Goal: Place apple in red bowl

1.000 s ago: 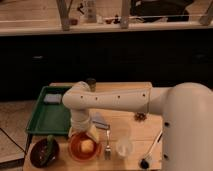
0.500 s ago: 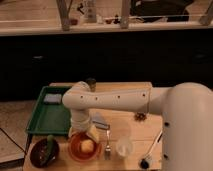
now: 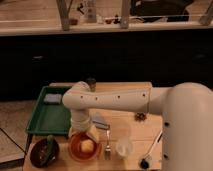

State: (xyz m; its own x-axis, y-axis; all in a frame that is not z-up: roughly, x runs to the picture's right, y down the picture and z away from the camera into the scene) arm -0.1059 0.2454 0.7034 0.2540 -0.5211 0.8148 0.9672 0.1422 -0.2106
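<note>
My gripper (image 3: 84, 134) hangs just above the red bowl (image 3: 83, 148), where the apple (image 3: 87, 145) rests inside; it is open and does not grip the fruit.

From my station I can read no text, label, brand, number or sign anywhere on the scene. The gripper (image 3: 86, 131) hangs just above the far rim of the red bowl (image 3: 84, 147), near the front left of the table, and its white casing carries no marking I can make out. The apple (image 3: 87, 145) lying in that bowl is bare. The row of small dark dots along the arm (image 3: 112, 99) is not lettering. The items on the far counter (image 3: 100, 27) show nothing I can make out as writing.
</note>
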